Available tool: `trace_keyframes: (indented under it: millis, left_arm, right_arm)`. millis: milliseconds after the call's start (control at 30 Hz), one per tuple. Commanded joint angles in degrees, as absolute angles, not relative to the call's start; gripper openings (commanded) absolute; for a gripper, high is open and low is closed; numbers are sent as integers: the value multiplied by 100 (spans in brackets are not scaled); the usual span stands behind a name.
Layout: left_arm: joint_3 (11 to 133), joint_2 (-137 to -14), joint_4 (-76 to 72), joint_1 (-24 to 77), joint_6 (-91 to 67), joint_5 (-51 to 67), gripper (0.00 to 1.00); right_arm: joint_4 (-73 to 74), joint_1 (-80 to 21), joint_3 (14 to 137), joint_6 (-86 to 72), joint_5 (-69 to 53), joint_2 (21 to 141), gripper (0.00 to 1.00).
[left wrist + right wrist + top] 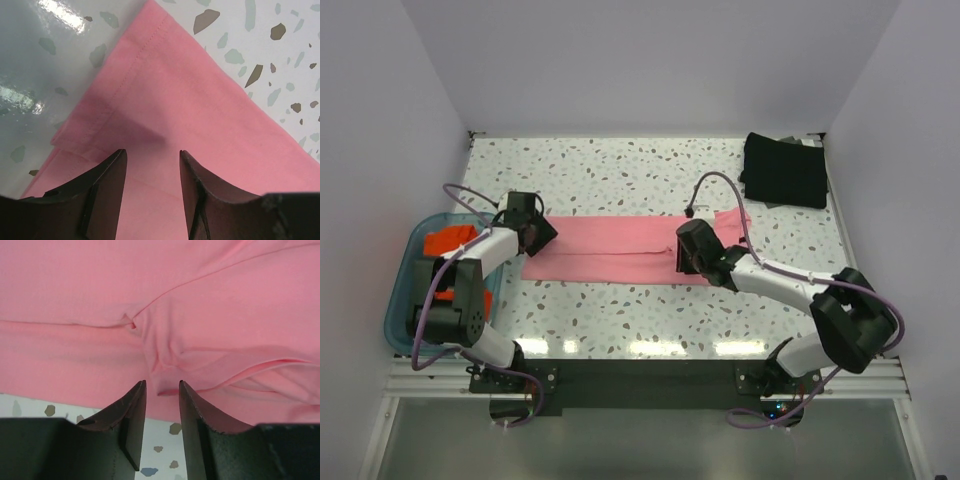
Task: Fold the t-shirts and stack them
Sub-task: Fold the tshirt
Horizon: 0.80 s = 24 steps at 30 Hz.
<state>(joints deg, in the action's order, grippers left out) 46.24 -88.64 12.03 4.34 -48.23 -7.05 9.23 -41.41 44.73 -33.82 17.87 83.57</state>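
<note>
With the right fingers (125, 415) clenched on a pucker of the pink t-shirt (610, 250), stretched as a long band across the bench (620, 170), and the left fingers (107, 185) spread, released, over its hem: risks dragging one end alone, skewing the fold and loosening the layers.

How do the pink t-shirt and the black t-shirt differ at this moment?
The pink t-shirt is a long strip across the middle; the black t-shirt is a compact square in the far right corner. The left end effector and right end effector are at the pink one's ends; nothing touches the black one. Both lie flat.
</note>
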Motion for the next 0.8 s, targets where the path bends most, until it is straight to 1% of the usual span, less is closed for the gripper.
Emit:
trace_keyframes:
  millis: [0, 67, 167, 233, 400, 533, 567, 600, 667, 767]
  left_arm:
    - [4597, -8622, 1055, 483, -4746, -721, 51]
    - [4597, -8604, 1055, 492, -4737, -712, 51]
    - [4641, -8596, 1072, 510, -4755, -668, 51]
    - [4649, -8596, 1081, 527, -4755, -668, 51]
    - [4711, -8604, 1151, 545, -4746, -677, 51]
    - [4729, -8613, 1151, 545, -4746, -668, 51]
    - [4729, -8605, 1151, 545, -4755, -668, 51]
    - [4729, -8622, 1151, 554, -4764, -659, 51]
    - [4746, -8622, 1143, 554, -4764, -650, 51]
    - [4737, -8640, 1160, 562, -4764, -659, 51]
  right_arm:
    - [1080, -4104, 4658, -3244, 2837, 7823, 37]
    - [1291, -4035, 4886, -3059, 3066, 7778, 38]
    - [1494, -3833, 5237, -2883, 3059, 7971, 40]
    - [1503, -3587, 5465, -2752, 2901, 8322, 40]
    - [1757, -3262, 5853, -2637, 2761, 9236, 38]
    - [1731, -3199, 5661, -2698, 2532, 9369, 35]
    - [1766, -3208, 5617, -2724, 2479, 9369, 31]
    - [1767, -3199, 5573, -2759, 2418, 9334, 30]
    - [1749, -3199, 5336, -2856, 2198, 9115, 26]
    - [1819, -3261, 4949, -2997, 2022, 8712, 24]
